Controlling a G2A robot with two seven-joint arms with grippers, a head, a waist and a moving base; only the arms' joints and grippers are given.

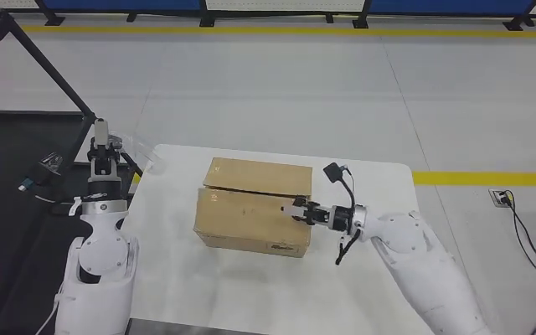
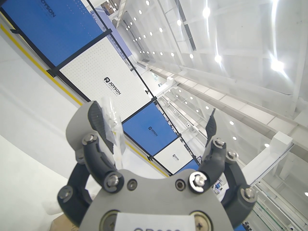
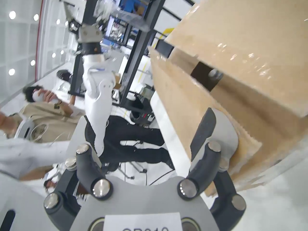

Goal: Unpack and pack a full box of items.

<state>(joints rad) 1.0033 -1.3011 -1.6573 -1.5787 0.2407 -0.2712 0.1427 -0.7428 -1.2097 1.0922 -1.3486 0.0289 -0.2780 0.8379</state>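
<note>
A brown cardboard box stands in the middle of the white table, its top flaps slightly parted along a seam. My right gripper is at the box's right end, open, with one finger lying against the edge of a flap. A dark gap between the flaps shows a small metallic thing inside. My left gripper is raised beyond the table's left edge, pointing upward and open. A crumpled clear plastic bag clings to one of its pads and also shows as a clear bag beside the left gripper.
A black metal frame stands just left of the raised left arm. Cables and a small device lie off the table's left side. Bare table surface runs in front of the box. People are in the room behind.
</note>
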